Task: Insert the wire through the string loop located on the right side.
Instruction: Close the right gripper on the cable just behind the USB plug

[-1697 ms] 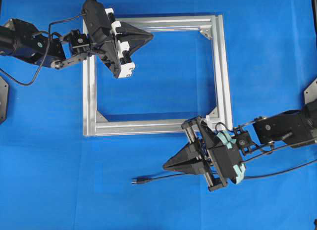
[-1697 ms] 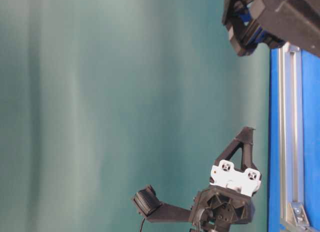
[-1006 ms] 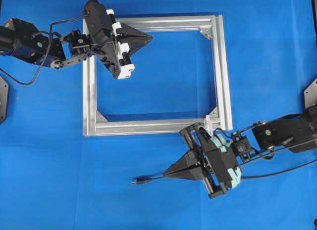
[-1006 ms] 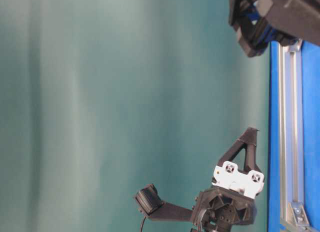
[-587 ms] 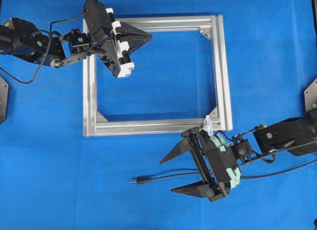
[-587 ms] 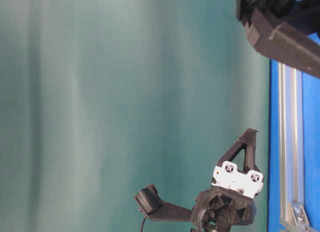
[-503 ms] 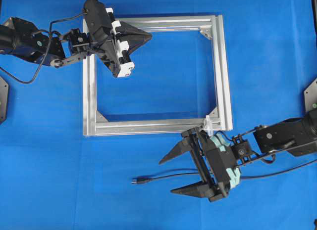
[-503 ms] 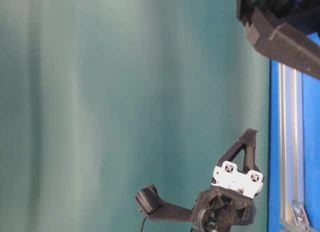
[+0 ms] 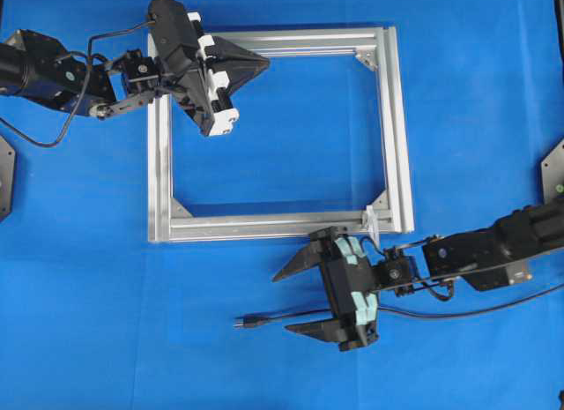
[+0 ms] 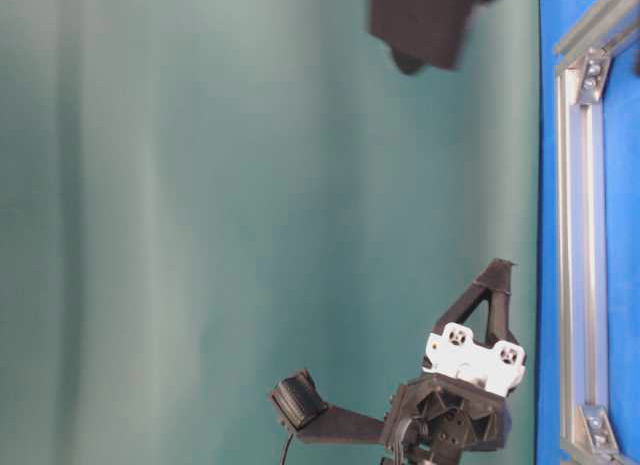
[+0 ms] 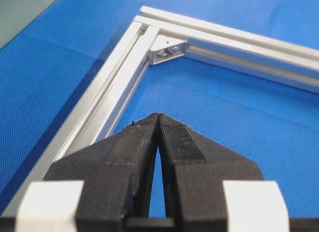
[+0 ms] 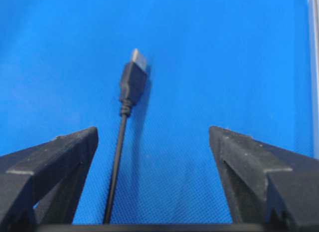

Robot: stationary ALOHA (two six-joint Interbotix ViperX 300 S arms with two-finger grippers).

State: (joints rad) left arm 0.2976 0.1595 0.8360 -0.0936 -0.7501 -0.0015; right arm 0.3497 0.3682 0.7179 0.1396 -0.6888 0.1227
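The right gripper [image 9: 291, 300] is spread wide, nothing held; the wire [image 12: 119, 142] is seen on the blue tabletop [image 9: 458, 93] between its fingers [image 12: 55, 157], nearer the left one, plug tip beyond them. The string loop [image 9: 371, 221] sits just behind, on the silver frame [image 9: 392, 128]. The left gripper [image 11: 158, 117] is pressed fully together, empty, above the frame's corner.

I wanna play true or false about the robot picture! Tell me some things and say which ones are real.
1. The right gripper is open. True.
2. The wire is pinched between its fingers. False: it lies on the blue mat between the open fingers, nearer one of them, not squeezed.
3. The left gripper is shut. True.
4. The left gripper holds the wire. False: it holds nothing and sits over the silver frame.
5. The wire already goes through the string loop. False: its plug lies on the mat outside the frame.
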